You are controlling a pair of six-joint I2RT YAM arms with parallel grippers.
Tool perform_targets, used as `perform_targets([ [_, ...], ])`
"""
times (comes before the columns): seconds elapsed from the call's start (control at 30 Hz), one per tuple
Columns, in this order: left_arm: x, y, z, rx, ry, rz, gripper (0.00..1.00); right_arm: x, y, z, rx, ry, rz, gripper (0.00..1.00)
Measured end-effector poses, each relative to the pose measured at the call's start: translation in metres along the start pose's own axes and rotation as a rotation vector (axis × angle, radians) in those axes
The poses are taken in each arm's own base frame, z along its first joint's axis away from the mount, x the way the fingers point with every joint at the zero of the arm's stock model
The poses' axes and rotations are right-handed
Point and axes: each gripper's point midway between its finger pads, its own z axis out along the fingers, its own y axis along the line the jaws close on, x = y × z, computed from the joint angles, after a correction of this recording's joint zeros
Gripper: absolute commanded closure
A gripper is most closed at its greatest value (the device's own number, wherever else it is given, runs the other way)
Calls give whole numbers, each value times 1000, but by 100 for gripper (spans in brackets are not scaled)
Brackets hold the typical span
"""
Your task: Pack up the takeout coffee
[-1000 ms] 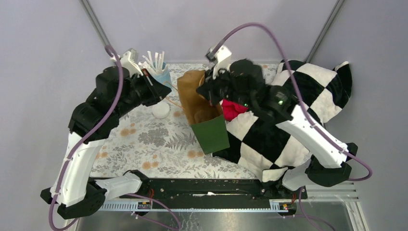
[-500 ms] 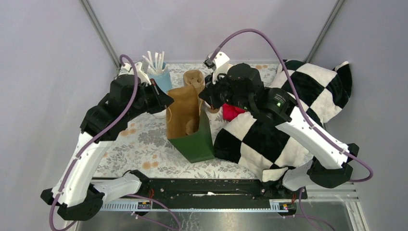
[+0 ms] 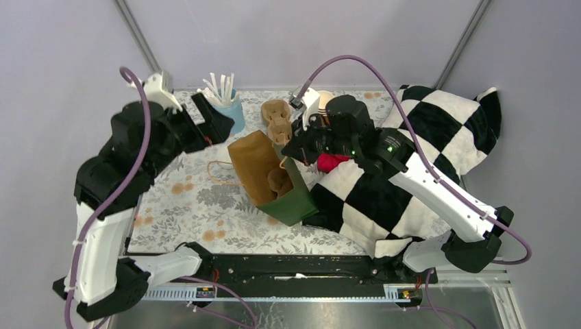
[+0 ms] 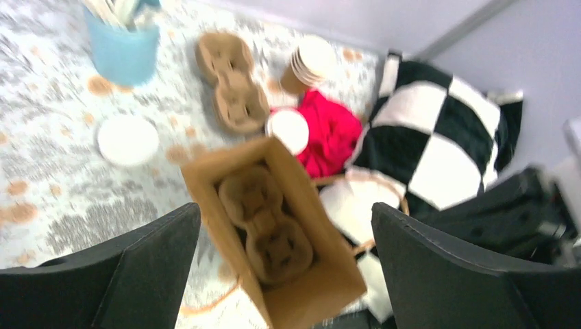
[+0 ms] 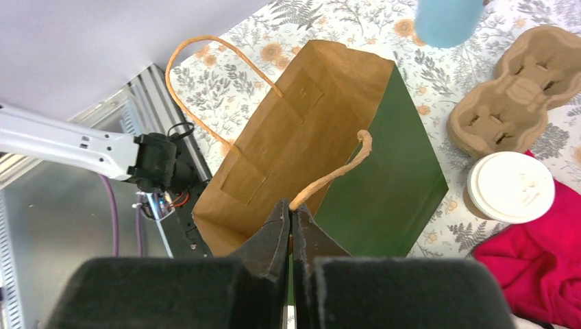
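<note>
The takeout coffee (image 5: 510, 186), a brown cup under a white lid (image 4: 288, 130), stands beside a red cloth (image 5: 541, 274); the right arm hides it from the top camera. A green and brown paper bag (image 3: 291, 202) leans with its mouth open, a pulp cup carrier (image 4: 267, 229) lying inside. My right gripper (image 5: 291, 214) is shut on the bag's twisted paper handle (image 5: 329, 175), above the bag's right edge (image 3: 291, 152). My left gripper (image 3: 214, 116) hangs open, high and left of the bag (image 4: 284, 219), holding nothing.
A second pulp carrier (image 3: 276, 116), a blue cup of stirrers (image 3: 231, 113) and a stack of paper cups (image 4: 308, 62) stand at the back. A loose white lid (image 4: 128, 140) lies on the floral cloth. A checkered pillow (image 3: 438, 144) fills the right side.
My left gripper has opened and pulled back up and to the left, away from the bag. The bag has shifted and leans further left. The right gripper keeps its hold on the handle.
</note>
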Motion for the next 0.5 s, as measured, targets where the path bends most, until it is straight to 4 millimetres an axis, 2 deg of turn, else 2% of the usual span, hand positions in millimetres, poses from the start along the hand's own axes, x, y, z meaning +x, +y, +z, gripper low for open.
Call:
perform_targets([
  [0.1, -37, -5, 11, -68, -75, 54, 2, 0, -5, -2, -36, 1, 25, 100],
  [0.17, -48, -6, 31, -113, -69, 113, 4, -2, -5, -3, -61, -2, 40, 100],
  [0.23, -47, 0, 61, -154, -20, 168, 8, -2, -3, -5, -91, 0, 52, 100],
  [0.3, -35, 17, 94, -187, 76, 202, 9, -2, 0, -6, -116, 2, 57, 100],
  [0.37, -11, 49, 128, -225, 204, 213, 9, -2, 3, -7, -138, 6, 59, 100],
  [0.43, 16, 76, 142, -247, 312, 201, 10, -3, 6, -8, -153, 6, 58, 100],
  [0.5, 41, 98, 145, -234, 408, 180, 9, -4, 7, -9, -159, 4, 58, 100],
])
